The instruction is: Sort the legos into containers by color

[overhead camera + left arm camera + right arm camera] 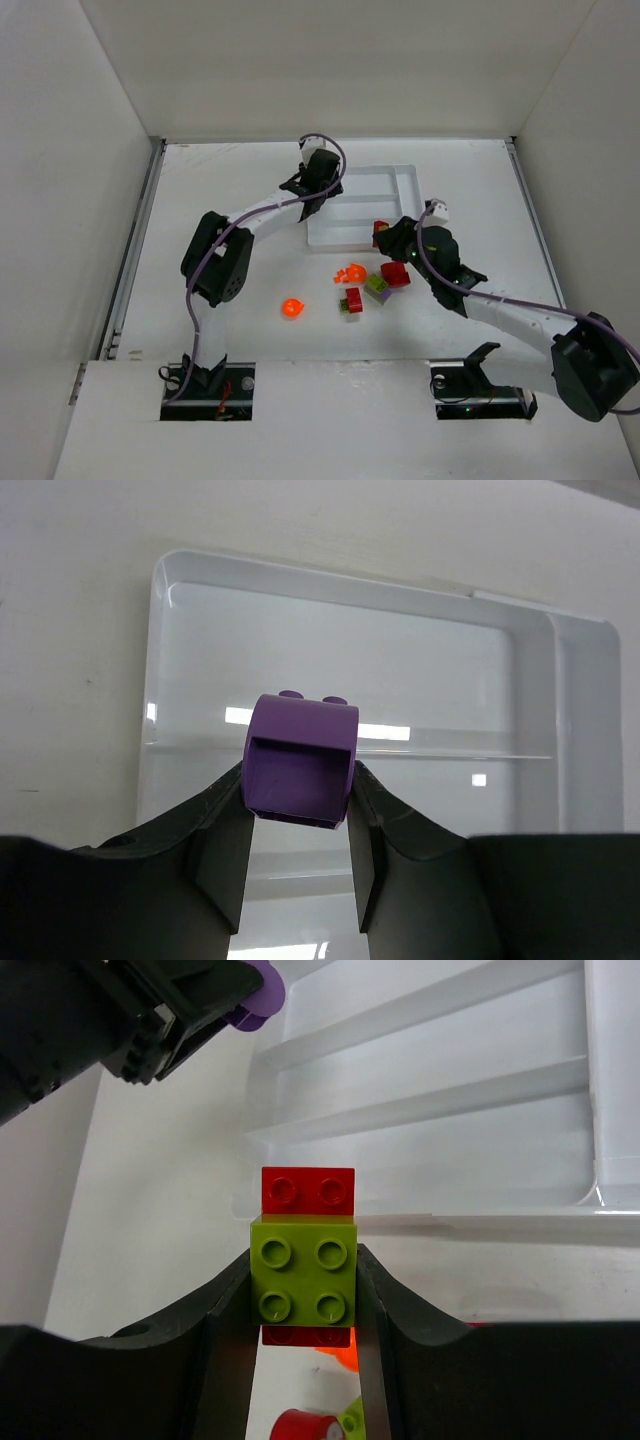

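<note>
While the left fingers (225,825) pinch a purple brick (300,755) by its two flat side walls, they hang over one end of the white tray (420,650), about above a divider between two long slots. I cannot tell which slot the brick would fall into. The right fingers (232,1310) are clamped on a lime green brick (303,1275) that is clipped onto a red brick (307,1190). That pair hovers just beside the tray's near rim, over the worktop (220,180) and not yet above any slot. Near the tray lie the loose legos: an orange round piece (291,307) on its own, and a small cluster (372,285) of orange, red, lime and purple bits close together.

These pieces look light, hard and glossy – they will not give under pressure, but could squirt out of a skewed grip. Flat opposite walls are the place to hold them (never the studs or a rounded face). The lime-and-red pair looks the awkward one – only the lime brick is clamped and the red hangs on by its studs. The two colours probably need pulling apart before either is dropped.
</note>
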Controlling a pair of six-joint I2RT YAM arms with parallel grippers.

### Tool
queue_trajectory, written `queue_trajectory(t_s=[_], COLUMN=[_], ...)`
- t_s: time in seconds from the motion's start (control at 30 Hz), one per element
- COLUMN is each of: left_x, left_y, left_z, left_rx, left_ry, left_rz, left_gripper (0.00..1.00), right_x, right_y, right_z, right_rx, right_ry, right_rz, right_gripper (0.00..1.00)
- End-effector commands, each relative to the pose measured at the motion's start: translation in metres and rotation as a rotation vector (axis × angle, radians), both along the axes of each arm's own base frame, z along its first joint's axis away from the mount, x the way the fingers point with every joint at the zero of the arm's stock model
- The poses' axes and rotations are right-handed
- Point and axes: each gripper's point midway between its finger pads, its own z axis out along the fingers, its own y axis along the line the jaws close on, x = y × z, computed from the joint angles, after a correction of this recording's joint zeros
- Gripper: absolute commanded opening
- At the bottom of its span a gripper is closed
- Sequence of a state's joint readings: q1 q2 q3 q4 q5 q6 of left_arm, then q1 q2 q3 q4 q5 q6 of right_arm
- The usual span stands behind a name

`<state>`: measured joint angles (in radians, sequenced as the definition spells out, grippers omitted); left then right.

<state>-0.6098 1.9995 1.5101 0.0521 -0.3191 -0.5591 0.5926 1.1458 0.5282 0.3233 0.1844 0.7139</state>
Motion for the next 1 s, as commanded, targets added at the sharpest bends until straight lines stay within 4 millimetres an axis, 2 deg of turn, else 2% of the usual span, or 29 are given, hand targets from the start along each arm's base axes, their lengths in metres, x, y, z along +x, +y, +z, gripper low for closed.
queue_trajectory(t_s=[0.0, 0.13, 0.37, 0.43, 0.6, 0.63, 0.7, 0.8, 0.87, 0.97], left_x=[0.014, 0.027, 0.041, 0.044, 0.050, 0.048, 0.044, 0.032, 0.017, -0.022], left_y=[0.001, 0.008, 0.006, 0.004, 0.007, 0.006, 0.004, 0.007, 0.009, 0.011], left_z=[0.015, -0.001, -0.009, -0.008, -0.013, -0.011, -0.002, 0.019, 0.034, 0.057], left_rx=[-0.069, -0.101, -0.108, -0.098, -0.102, -0.099, -0.102, -0.115, -0.138, -0.199], left_ry=[0.011, 0.041, 0.034, 0.015, 0.014, 0.008, -0.010, -0.047, -0.074, -0.127], left_rz=[0.024, 0.054, 0.054, 0.051, 0.065, 0.058, 0.046, 0.037, 0.029, 0.001], left_gripper=[0.20, 0.21, 0.28, 0.33, 0.52, 0.57, 0.61, 0.62, 0.61, 0.57], right_x=[0.012, 0.012, 0.007, 0.006, 0.005, 0.005, 0.004, 0.003, 0.001, -0.006], right_y=[0.004, 0.013, 0.034, 0.037, 0.036, 0.035, 0.035, 0.036, 0.037, 0.044], right_z=[0.019, 0.012, 0.007, 0.007, 0.009, 0.009, 0.011, 0.014, 0.016, 0.025], right_rx=[0.029, 0.020, 0.005, 0.004, 0.003, 0.002, 0.000, 0.005, 0.010, 0.040], right_ry=[-0.100, -0.083, -0.071, -0.070, -0.077, -0.079, -0.085, -0.092, -0.096, -0.107], right_rz=[-0.027, -0.005, 0.041, 0.049, 0.047, 0.047, 0.049, 0.060, 0.073, 0.125], right_gripper=[0.17, 0.18, 0.18, 0.18, 0.18, 0.18, 0.18, 0.18, 0.18, 0.18])
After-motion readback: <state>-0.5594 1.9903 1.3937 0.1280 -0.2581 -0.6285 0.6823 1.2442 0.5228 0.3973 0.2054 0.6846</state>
